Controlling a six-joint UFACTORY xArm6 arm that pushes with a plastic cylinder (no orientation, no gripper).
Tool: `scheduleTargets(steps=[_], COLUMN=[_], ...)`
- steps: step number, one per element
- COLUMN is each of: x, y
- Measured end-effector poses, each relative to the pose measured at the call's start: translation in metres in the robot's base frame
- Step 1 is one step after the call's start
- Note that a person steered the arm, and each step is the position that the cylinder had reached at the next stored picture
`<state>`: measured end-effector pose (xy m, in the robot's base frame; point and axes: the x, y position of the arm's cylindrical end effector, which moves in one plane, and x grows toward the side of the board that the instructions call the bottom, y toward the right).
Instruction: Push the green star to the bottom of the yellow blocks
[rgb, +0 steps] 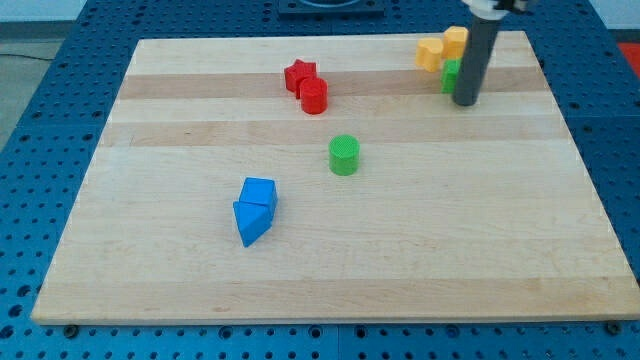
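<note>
Two yellow blocks sit at the view's top right of the wooden board: one (431, 53) on the left and one (456, 41) just right of it and higher. The green star (451, 76) lies just below them, mostly hidden behind the rod, so its shape is hard to make out. My tip (466, 102) rests on the board at the star's lower right, touching or nearly touching it.
A red star (299, 74) and a red cylinder (314, 96) touch each other at top centre. A green cylinder (344, 155) stands mid-board. A blue cube (259, 194) and a blue triangular block (250, 224) sit together at lower left. The board's right edge (570, 150) is near the tip.
</note>
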<state>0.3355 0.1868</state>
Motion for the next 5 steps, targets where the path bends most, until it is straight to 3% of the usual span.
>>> scheduleTargets(steps=[3,4,5], x=[-0.041,0.006,0.110], y=[0.006,0.020,0.009])
